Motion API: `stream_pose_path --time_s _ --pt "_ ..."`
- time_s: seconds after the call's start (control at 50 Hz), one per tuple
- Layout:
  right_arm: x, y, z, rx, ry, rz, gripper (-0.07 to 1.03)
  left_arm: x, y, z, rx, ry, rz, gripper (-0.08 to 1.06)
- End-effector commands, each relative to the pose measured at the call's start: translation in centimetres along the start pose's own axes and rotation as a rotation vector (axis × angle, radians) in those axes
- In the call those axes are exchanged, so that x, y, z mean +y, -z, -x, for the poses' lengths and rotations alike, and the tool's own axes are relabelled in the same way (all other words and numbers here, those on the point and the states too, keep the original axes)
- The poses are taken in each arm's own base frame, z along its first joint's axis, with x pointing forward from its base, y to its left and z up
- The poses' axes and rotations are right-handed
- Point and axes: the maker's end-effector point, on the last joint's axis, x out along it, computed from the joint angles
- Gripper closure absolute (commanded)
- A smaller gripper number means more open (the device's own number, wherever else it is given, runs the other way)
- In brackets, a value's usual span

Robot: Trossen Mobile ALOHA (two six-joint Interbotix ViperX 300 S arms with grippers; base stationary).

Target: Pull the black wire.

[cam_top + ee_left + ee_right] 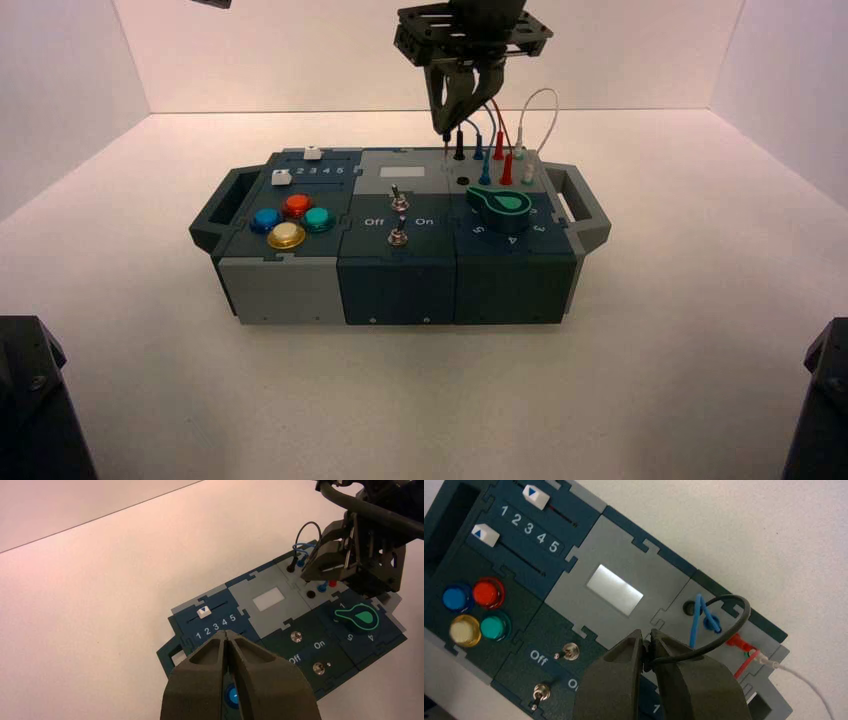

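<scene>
The right claw [646, 640] is clenched on one end of the black wire [736, 625], over the far part of the box [400, 225], near the seam between its middle and right panels. From the grip the wire loops to a black plug [459, 150] seated in the far row of sockets, close to the box's far edge. One black socket [463, 181] in the near row is unfilled.

Further wires, three counted: one blue [700, 615], one red [506, 125], one white [545, 92], all toward the far right corner. One green knob [500, 208] sits nearer the front on the right panel. Middle panel: one pale rectangular window [615, 590], two metal switches [570, 651]. Left panel: two white sliders [535, 497], the far one at 2, the near one at 1; four round buttons: blue, red, green, yellow [286, 235].

The left claw [226, 635] is idle above the box's left part, fingers closed together.

Two side handles [582, 210], one each end. Bare bench [400, 400] extends off the box's front, left and right edges, with a narrower strip behind.

Legible: "1 2 3 4 5" by the sliders; "Off" and "On" by the switches; numerals around the knob, including 1 and 4.
</scene>
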Motion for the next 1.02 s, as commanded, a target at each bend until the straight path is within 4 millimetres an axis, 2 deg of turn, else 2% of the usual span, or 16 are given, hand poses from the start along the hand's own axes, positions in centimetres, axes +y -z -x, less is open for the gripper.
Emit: stream_pose_path --time_s 0.02,0.14,0.34,0.46,0.66,1.02 --pt "0.3 -1.5 0.2 -0.033 -0.006 0.005 0.98 0.2 -1.8 0.5 -0.044 -0.006 -0.004 1.01" --pt "0.8 -1.8 -0.5 -0.039 -0.009 0.022 0.89 0.2 -1.8 0.5 -0.044 -0.006 0.0 1.01" --pt "1.2 -2.4 -0.7 -0.062 -0.012 0.038 0.86 0.3 -1.7 0.6 -0.046 -0.007 0.001 1.01" --pt "1.5 -2.4 -0.2 -0.07 -0.015 0.044 0.73 0.2 -1.6 0.5 -0.043 -0.006 -0.001 1.01" --pt "2.0 -1.7 0.6 -0.06 -0.02 0.054 0.61 0.4 -1.7 0.8 -0.054 -0.012 0.003 1.01" --pt "3.1 -0.6 0.5 -0.037 -0.031 0.077 0.59 1.8 -1.6 0.9 -0.058 -0.054 0.033 1.01"
